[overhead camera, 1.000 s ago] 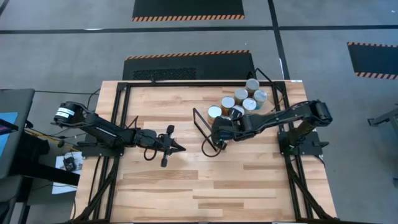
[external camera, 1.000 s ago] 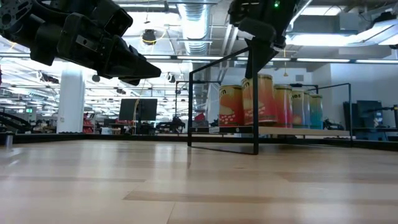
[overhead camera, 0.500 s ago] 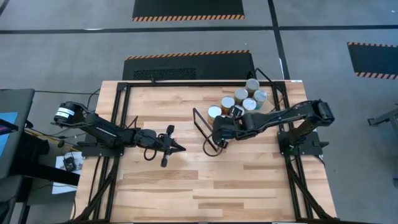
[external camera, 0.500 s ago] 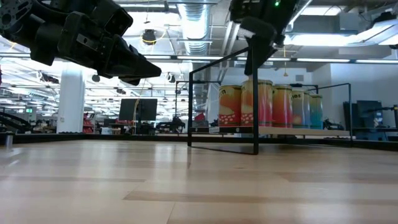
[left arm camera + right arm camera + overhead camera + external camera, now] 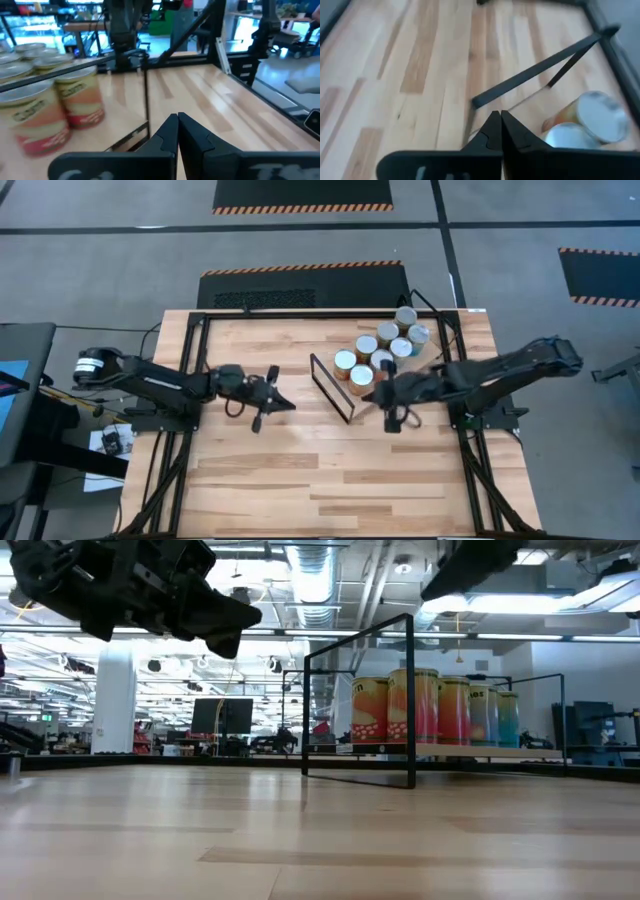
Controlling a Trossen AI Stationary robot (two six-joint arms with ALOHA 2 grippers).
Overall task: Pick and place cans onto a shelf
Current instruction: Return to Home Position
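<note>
**Q:** What lay to the left of the shelf?

**A:** The left gripper [image 5: 280, 400] hung over the bare table [image 5: 300, 470]. It was well apart from the shelf [image 5: 530, 751], on the outer side of the shelf's black wire frame [image 5: 331, 387]. Its fingers [image 5: 167, 134] were pressed together with nothing between them and pointed toward the frame.

**Q:** And on the shelf itself?

**A:** Eight cans [image 5: 384, 346] stood upright in a tight cluster behind the frame, long axes vertical, silvery and white tops up. Orange labels sat nearest the frame and a bluer one at the shelf's far end. No can showed anywhere off the shelf.

**Q:** Where was the right arm?

**A:** The right gripper [image 5: 372, 394] hovered high beside the shelf, near the can closest to the frame but touching none. Its fingers [image 5: 492, 131] were likewise closed tight and empty.

**Q:** Which arm was nearer the cans?

**A:** The right one, clearly. The cans lay just beside and below its fingers, while the frame stood between the cans and the left gripper. With the shelf seemingly full, the next move looked like a retreat. The right arm would need to pull away from the shelf without brushing the frame or the nearest can.
</note>
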